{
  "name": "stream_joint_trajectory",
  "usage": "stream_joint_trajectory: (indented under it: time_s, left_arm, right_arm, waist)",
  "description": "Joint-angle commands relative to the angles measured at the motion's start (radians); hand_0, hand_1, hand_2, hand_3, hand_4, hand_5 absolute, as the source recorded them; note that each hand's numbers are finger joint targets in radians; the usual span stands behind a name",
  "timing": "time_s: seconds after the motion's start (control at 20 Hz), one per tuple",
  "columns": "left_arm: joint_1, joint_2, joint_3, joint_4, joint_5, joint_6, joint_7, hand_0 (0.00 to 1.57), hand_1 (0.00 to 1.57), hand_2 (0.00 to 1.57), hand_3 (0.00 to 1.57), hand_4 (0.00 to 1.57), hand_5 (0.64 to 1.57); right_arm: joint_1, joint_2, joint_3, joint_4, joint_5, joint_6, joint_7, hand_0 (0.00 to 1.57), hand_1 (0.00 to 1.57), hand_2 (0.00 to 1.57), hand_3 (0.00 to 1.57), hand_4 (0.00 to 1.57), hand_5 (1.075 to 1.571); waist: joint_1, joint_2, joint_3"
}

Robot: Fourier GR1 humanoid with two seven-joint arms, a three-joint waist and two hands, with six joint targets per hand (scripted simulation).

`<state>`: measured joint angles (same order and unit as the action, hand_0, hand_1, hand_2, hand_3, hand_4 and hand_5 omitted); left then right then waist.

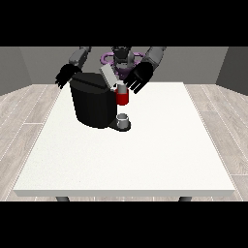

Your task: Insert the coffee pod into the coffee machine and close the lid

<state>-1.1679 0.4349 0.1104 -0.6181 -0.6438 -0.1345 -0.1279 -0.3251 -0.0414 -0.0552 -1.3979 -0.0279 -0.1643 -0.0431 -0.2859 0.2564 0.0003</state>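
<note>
Black coffee machine [93, 104] between both hands, lid [108, 76] raised; fingers [136, 86] spread at right hand [139, 76], likewise left one [66, 75].

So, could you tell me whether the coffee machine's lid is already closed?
No, the lid stands tilted up and open above the coffee machine, near the robot hand at the view's right.

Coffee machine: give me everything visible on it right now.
The coffee machine is a black, matte, rounded body standing upright on the white table, towards the far left. A grey lid is tilted up at its top. A red thing at the machine sits at its front, with a grey cup-like thing on the dark base below. The hand at the view's right hovers by the lid; contact cannot be told.
</note>
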Motion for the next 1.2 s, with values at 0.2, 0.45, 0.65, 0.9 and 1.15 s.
stream_joint_trajectory:
  time_s: [0.2, 0.45, 0.65, 0.9, 1.15]
  left_arm:
    - [0.0, -0.051, -0.011, 0.009, -0.015, 0.008, 0.033, 1.25, 1.25, 1.28, 1.18, 0.48, 1.571]
    - [0.021, -0.048, -0.014, 0.007, -0.025, 0.013, 0.014, 1.2, 1.2, 1.24, 1.14, 0.47, 1.571]
    - [-0.011, 0.015, -0.001, 0.017, -0.031, -0.021, 0.001, 1.13, 1.13, 1.17, 1.03, 0.44, 1.571]
    - [0.0, -0.026, -0.03, -0.005, -0.058, 0.002, 0.013, 1.09, 1.09, 1.13, 0.96, 0.4, 1.571]
    - [-0.023, 0.015, -0.001, 0.0, -0.042, -0.015, -0.031, 1.05, 1.05, 1.12, 0.96, 0.36, 1.571]
  right_arm:
    - [-0.024, 0.007, -0.008, 0.019, 0.001, -0.018, -0.001, 0.0, 0.0, 0.0, 0.0, 0.46, 1.571]
    - [0.021, 0.009, -0.007, 0.03, -0.008, 0.001, -0.033, 0.0, 0.0, 0.0, 0.0, 0.42, 1.571]
    - [0.016, -0.017, -0.013, 0.006, -0.013, 0.023, -0.032, 0.0, 0.0, 0.0, 0.0, 0.43, 1.571]
    - [0.026, -0.011, -0.03, 0.054, -0.02, 0.013, -0.04, 0.0, 0.0, 0.0, 0.0, 0.4, 1.571]
    - [-0.013, 0.006, -0.014, 0.04, 0.012, -0.03, -0.047, 0.0, 0.0, 0.0, 0.0, 0.44, 1.571]
  waist:
    - [0.014, 0.0, -0.0001]
    - [0.01, 0.001, 0.0]
    - [-0.013, 0.017, 0.0]
    - [0.013, 0.003, 0.0002]
    - [0.033, 0.032, -0.0002]
